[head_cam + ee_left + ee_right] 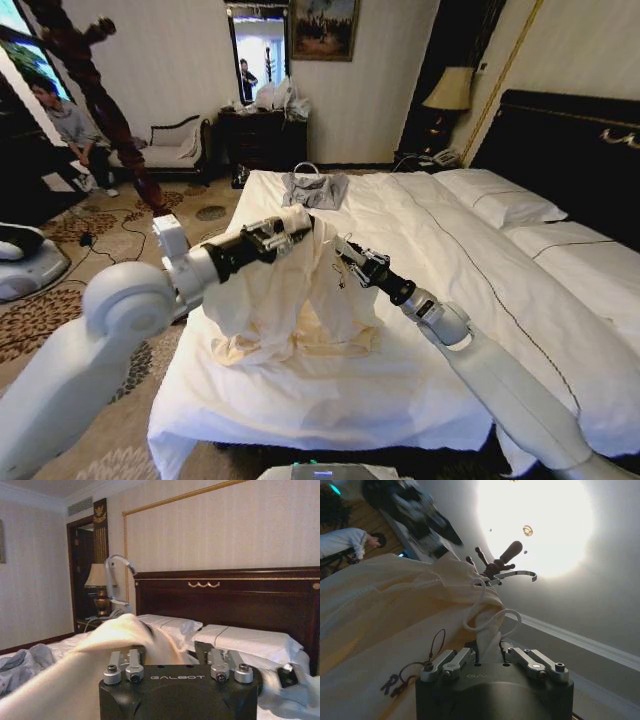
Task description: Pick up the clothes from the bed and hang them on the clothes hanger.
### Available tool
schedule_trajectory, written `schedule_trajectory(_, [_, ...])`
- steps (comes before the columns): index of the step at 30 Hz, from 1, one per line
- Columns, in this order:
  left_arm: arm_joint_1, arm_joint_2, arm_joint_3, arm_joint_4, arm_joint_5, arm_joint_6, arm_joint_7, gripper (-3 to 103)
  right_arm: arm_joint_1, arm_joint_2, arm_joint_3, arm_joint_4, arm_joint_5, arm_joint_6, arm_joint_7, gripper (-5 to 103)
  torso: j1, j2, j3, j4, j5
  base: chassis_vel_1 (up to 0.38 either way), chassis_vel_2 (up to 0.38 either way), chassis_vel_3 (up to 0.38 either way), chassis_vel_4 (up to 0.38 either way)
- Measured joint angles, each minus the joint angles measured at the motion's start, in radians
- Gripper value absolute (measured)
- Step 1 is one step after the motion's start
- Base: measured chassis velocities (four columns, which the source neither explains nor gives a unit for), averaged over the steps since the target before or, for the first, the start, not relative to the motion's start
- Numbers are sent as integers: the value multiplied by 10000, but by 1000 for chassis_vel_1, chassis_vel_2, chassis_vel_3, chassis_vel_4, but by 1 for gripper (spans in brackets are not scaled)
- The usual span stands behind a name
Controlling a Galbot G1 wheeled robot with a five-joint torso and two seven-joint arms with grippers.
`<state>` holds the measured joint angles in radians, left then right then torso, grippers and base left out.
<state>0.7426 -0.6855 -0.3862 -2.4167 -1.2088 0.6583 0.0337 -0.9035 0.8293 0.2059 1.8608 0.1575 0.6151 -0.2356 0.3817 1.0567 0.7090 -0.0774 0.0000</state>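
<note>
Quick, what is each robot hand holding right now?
Left end effector: opening, with the cream garment only draped over it.
Right end effector: shut on the same garment.

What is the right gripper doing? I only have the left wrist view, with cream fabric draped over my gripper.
Observer: The right gripper is raised over the bed, shut on the cream garment, close beside the left gripper.
Operator: Is the garment off the sheets?
Observer: Only partly. Its top hangs from the right gripper, while its lower edge rests bunched on the white sheet.
Operator: Where is the stand?
Observer: The head view shows the wooden coat stand on the carpet to the robot's left, beyond the bed's edge.
</note>
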Motion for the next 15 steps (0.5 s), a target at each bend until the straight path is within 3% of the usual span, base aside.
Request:
schedule_trajectory(1, [168, 109, -147, -181, -48, 8, 16, 67, 29, -5, 60, -13, 82, 0, 18, 20, 0, 0, 0, -1, 0, 0, 0, 0, 0])
schedule_trajectory(2, [586, 345, -459, -616, -73, 3, 17, 83, 87, -74, 239, -27, 145, 0, 98, 20, 0, 0, 0, -4, 0, 0, 0, 0, 0])
schedule_trajectory(3, [709, 375, -597, -741, -76, -29, 9, 88, 87, -92, 286, -38, 146, 8, 137, 20, 0, -1, 0, -3, 0, 0, 0, 0, 0])
schedule_trajectory(5, [832, 386, -831, -831, -76, -100, -55, 88, 81, -106, 322, -69, 144, 32, 161, 20, 0, 0, 0, -3, -1, 0, 0, 0, 0])
schedule_trajectory(8, [780, 387, -1654, -801, -170, -223, -663, 99, -10, -110, 388, -249, -123, 297, 128, 20, 0, 0, 0, -3, -2, 0, 0, 0, 0])
schedule_trajectory(15, [706, 994, -3237, 27, -778, -215, -1121, 100, -226, 81, 319, -489, -748, 739, -87, 20, 1, -1, 2, -4, 1, 0, 0, 0, 0])
